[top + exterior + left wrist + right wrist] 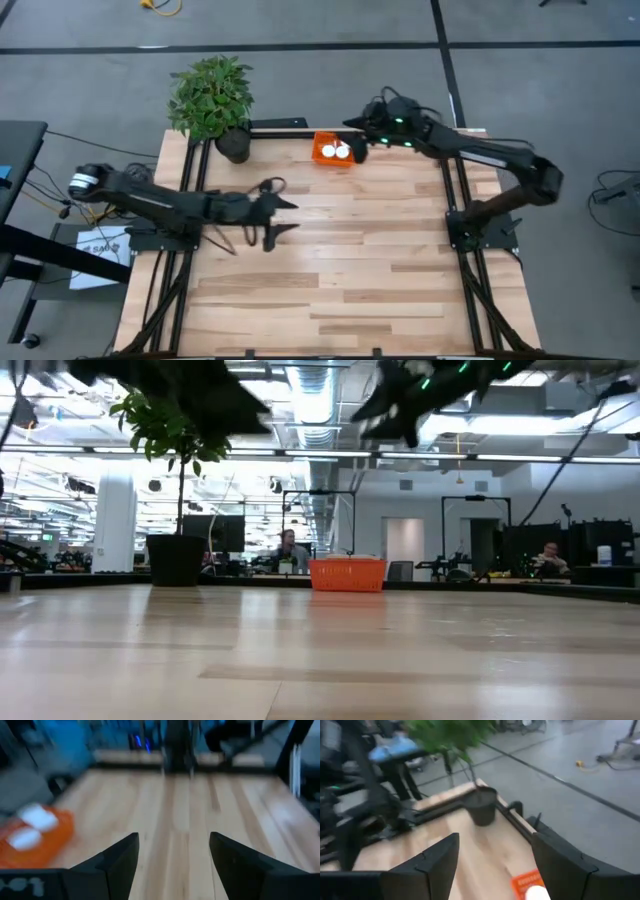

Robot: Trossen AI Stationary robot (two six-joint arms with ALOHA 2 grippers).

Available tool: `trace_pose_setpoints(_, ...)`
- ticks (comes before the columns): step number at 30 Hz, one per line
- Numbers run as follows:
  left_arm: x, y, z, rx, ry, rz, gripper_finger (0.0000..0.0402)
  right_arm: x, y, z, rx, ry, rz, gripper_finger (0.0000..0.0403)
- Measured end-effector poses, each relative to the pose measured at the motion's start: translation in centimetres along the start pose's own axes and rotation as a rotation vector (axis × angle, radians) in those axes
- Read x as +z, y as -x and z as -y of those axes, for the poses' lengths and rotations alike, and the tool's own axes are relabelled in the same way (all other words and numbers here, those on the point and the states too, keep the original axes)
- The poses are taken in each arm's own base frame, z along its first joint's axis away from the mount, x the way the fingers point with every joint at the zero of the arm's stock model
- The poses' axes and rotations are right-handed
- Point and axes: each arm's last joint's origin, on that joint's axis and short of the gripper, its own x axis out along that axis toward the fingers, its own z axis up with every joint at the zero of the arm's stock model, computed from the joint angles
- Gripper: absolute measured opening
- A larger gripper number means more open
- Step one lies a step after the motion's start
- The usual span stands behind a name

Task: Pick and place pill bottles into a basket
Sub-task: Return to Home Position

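The orange basket (334, 151) stands on the table near its far edge, with white pill bottles (335, 152) inside. It also shows in the low view (347, 574), in the left wrist view (35, 837) and in the right wrist view (527, 883). My right gripper (357, 139) is open and empty in the air just right of the basket. My left gripper (285, 217) is open and empty above the table's middle left.
A potted plant in a black pot (232, 143) stands left of the basket at the far edge. The arm bases sit at the table's left and right sides. Bare wooden tabletop (360, 260) spreads across the middle and near side.
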Motion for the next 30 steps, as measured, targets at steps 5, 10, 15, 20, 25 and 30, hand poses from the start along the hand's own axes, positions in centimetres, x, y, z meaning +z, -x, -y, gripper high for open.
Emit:
trace_pose_setpoints(5, -0.1, 4.1, 1.0, 0.054, -0.039, 0.167, 0.0233, 0.7, 5.8, -2.8, 0.102, 0.065, 0.116, 0.0245)
trace_pose_setpoints(10, -3.0, 6.3, 0.9, 0.046, 0.026, 0.286, 0.0233, -2.2, 10.4, -4.0, 0.169, 0.088, 0.276, 0.0245)
trace_pose_setpoints(15, -6.1, 7.0, 0.4, 0.018, 0.102, 0.337, 0.0233, -7.7, 12.1, -3.5, 0.192, 0.068, 0.315, 0.0245)
trace_pose_setpoints(20, -8.8, 7.3, -0.1, 0.008, 0.131, 0.368, 0.0233, -12.9, 11.7, -2.8, 0.176, 0.063, 0.295, 0.0245)
trace_pose_setpoints(25, -10.3, 7.6, -0.5, 0.041, 0.166, 0.378, 0.0233, -16.5, 11.1, -2.0, 0.08, 0.045, 0.243, 0.0245)
trace_pose_setpoints(30, -10.7, 7.3, -0.5, 0.055, 0.159, 0.339, 0.0233, -18.2, 11.1, -1.7, 0.073, 0.082, 0.276, 0.0245)
